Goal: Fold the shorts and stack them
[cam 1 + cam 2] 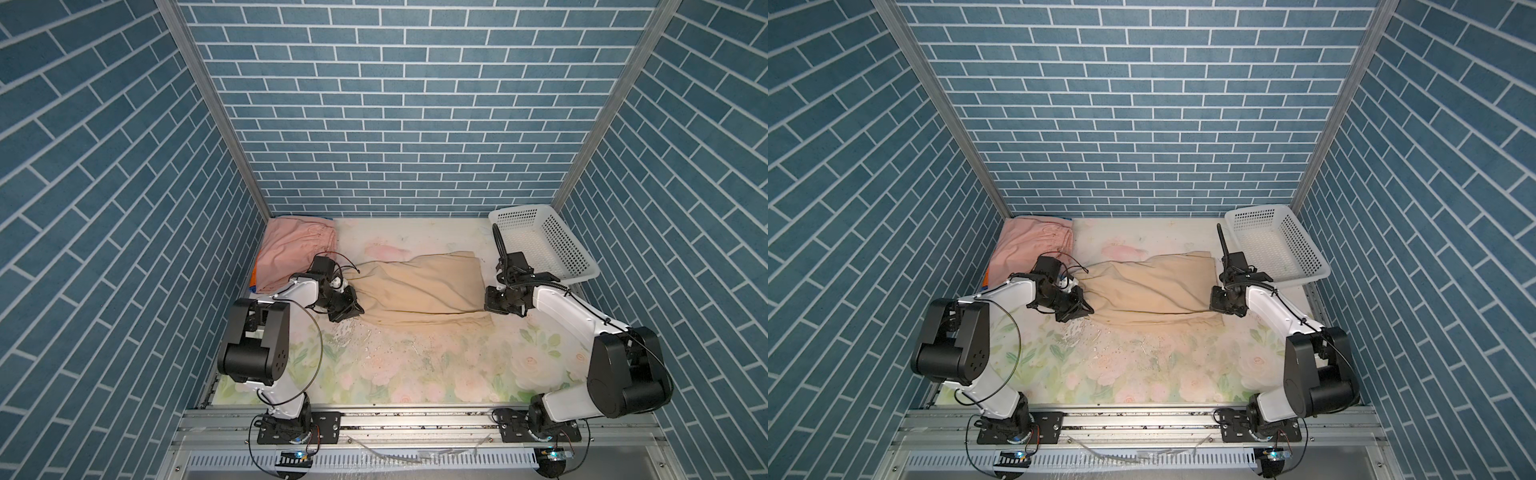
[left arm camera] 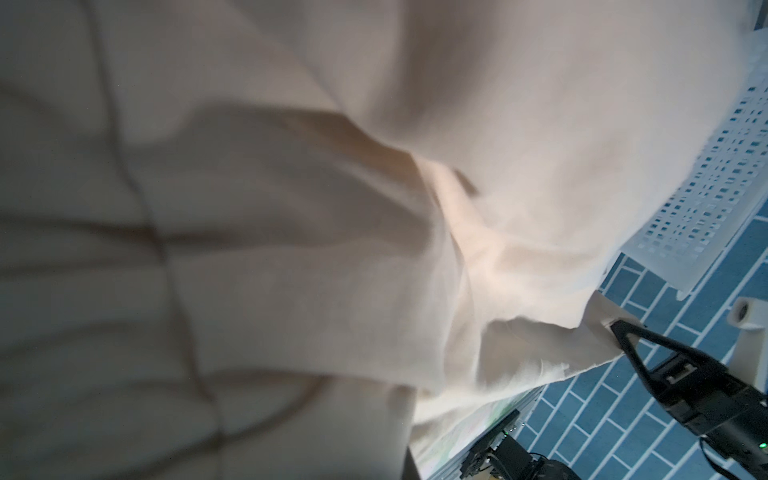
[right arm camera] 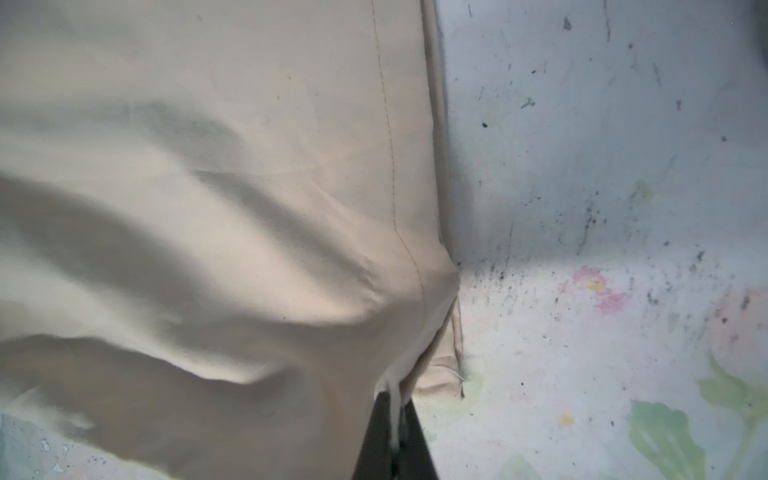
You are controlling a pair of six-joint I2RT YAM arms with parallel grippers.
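Blue brick-pattern walls close in a table under a worn floral-print sheet, scuffed and speckled near the middle. Across it lie the beige cloth shorts, waist end to the left and leg hems to the right. One leg lies over the other, and the lower one shows along the near edge.

The left gripper is clenched at the near corner of the waist end. Its wrist view is filled with blurred beige cloth, so the bite is hidden and I cannot tell how much cloth it has. The right gripper is clamped on the hem end. In its wrist view the black fingers pinch only a thin tongue of the upper layer, while the lower hem lies free on the sheet beside them.

That is the main risk. If the arms lift now, the right side may carry one layer only, the lower leg would trail, and the fold would come out skewed. So slim a pinch could also slip under the cloth's weight. Pulling the ends apart too hard could tug the waist from the left grip.

The plain pink gathered-waist shorts sit folded in the far left corner on the striped shorts, of which only an orange and blue edge shows. The left arm is close enough to brush that stack. The white perforated plastic basket stands just behind the right wrist, where it could snag.
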